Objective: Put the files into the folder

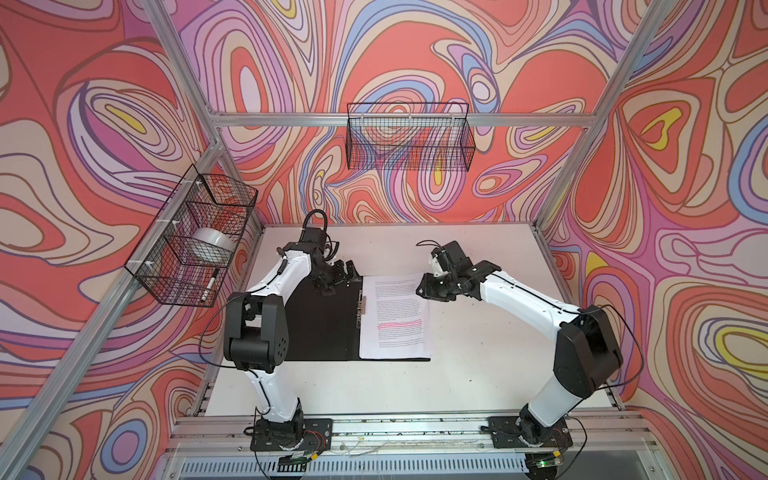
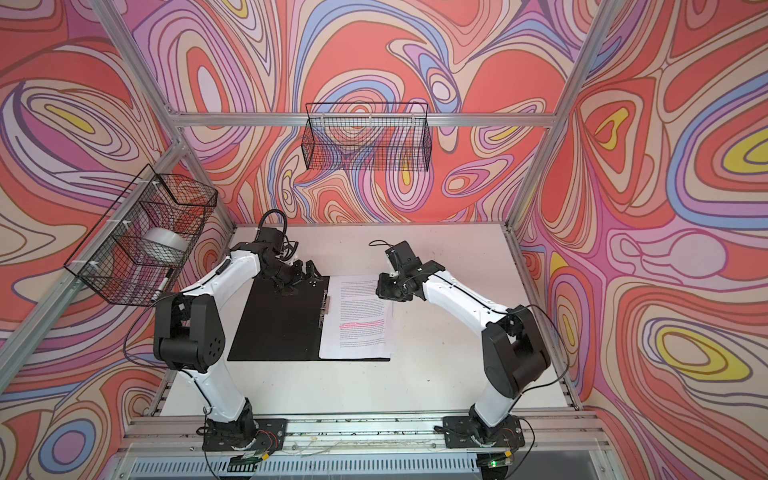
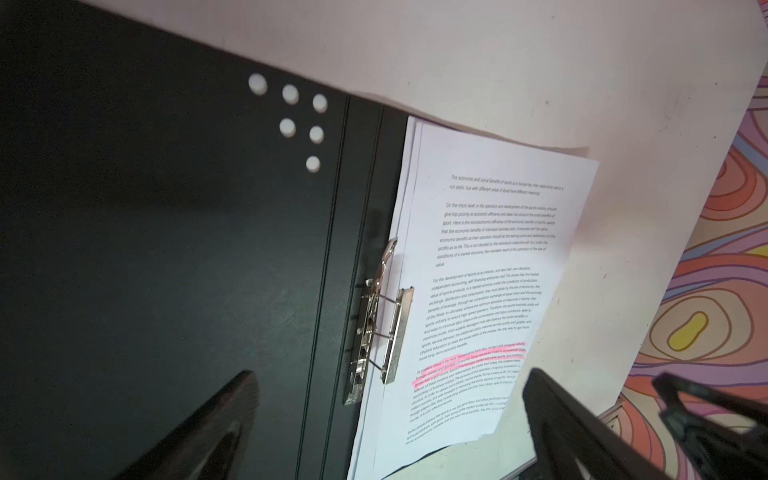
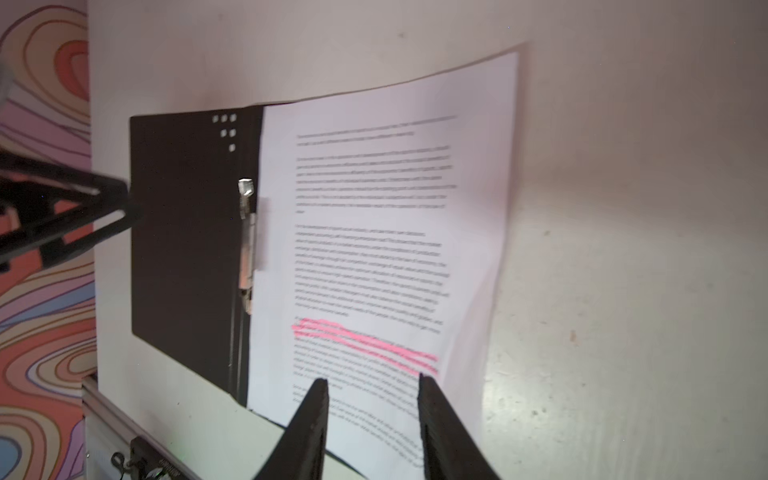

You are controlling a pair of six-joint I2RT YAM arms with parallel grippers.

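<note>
Folder lies open and flat on the table, black inside facing up. Files are in the folder, stacked on its right half. They are slightly fanned, printed side up, with pink highlighted lines across the lower part. The sheets cover that half almost fully, and a thin black strip shows along the near edge. Metal clip sits at the spine with its bar over the sheets' spine-side margin; whether it presses down, cannot tell. The left half shows plain black, with six small white dots near the far corner.

Left claw: released, jaws spread wide, over the far edge of the folder's left half. Right claw: released, jaws parted partway, over the far right corner of the sheets; contact with the paper, cannot tell.

Wire basket on the left wall holds a whitish roll of tape in the middle compartment and a marker in the nearest one. Second wire basket hangs on the back wall.
</note>
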